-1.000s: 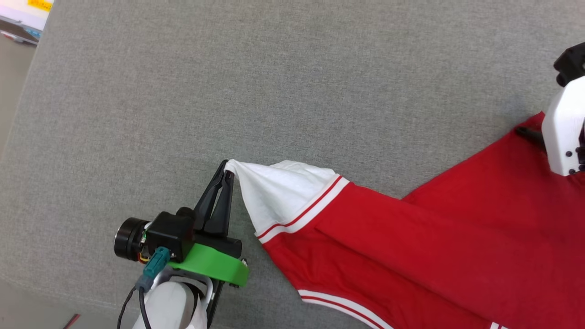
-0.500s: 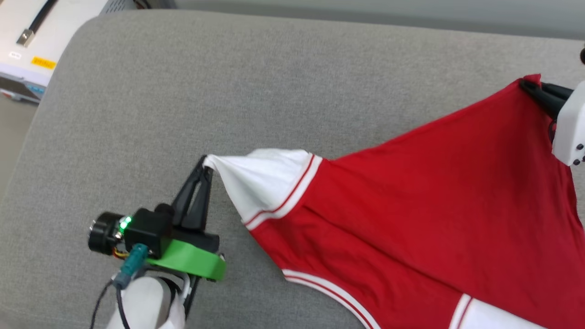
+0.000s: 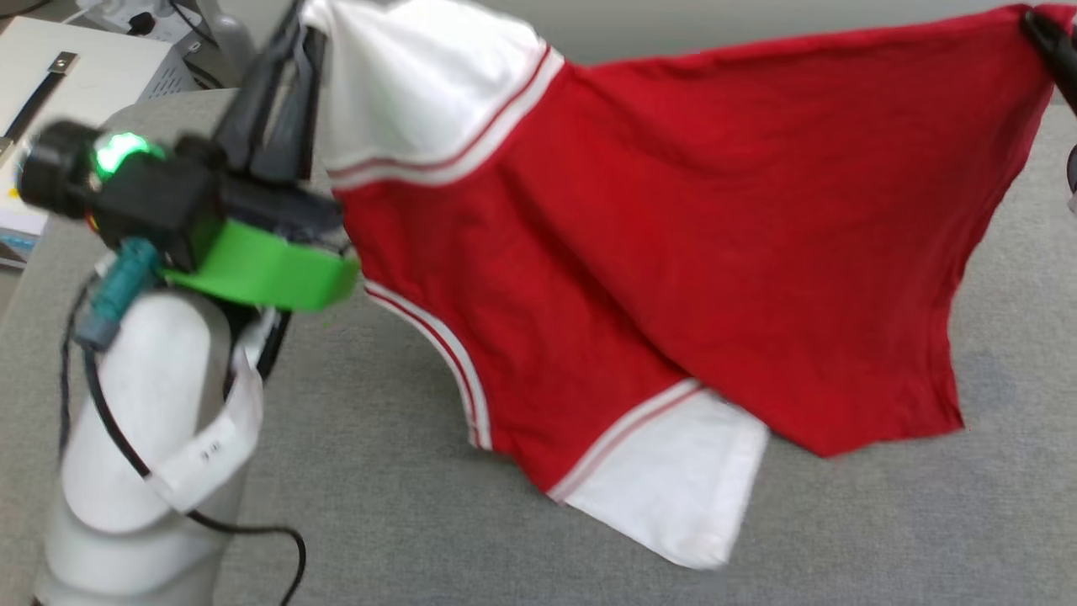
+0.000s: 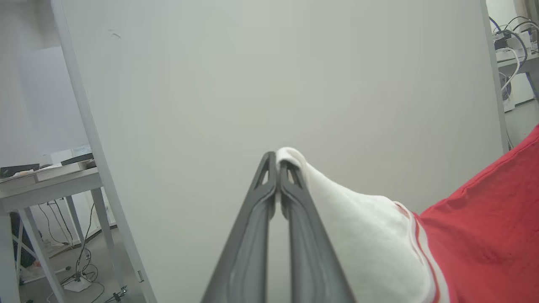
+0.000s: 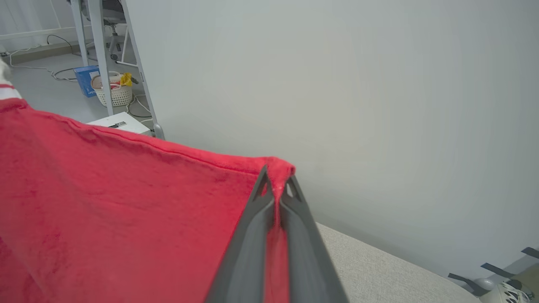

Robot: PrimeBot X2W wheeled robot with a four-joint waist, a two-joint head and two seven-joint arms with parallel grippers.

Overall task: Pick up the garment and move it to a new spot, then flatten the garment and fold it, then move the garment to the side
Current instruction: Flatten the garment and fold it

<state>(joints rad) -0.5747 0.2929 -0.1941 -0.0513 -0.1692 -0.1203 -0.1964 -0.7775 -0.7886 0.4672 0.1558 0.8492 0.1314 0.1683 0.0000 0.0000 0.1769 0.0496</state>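
A: Check the left gripper (image 3: 305, 21) first

B: Clamped tight on a white sleeve tip, up at 11 o'clock. Same with the right gripper (image 3: 1042, 32) at 1 o'clock: pinched together on a red corner of the garment (image 3: 656, 252)

A: So hanging between the two?

B: Yes, stretched along its top edge from 11 to 1 and draping down toward 6. Lower sleeve (image 3: 681, 488) resting on the pad (image 3: 883, 539) near 6. Red hem close over it around 5; touching or not, cannot tell

A: Room to move?

B: Plenty of bare grey at 4 and at 7. Rounds off at the pad's corner near 10, with a white box (image 3: 76, 76) just beyond. Pale panel (image 4: 294, 84) standing right behind, past 12

A: And against a second ago?

B: Lying flat on the pad then, with the right claw apart at the red corner. Closed on it now and raised, most of the cloth lifted off the grey. Still clamped on the left. Camera tilted up as well
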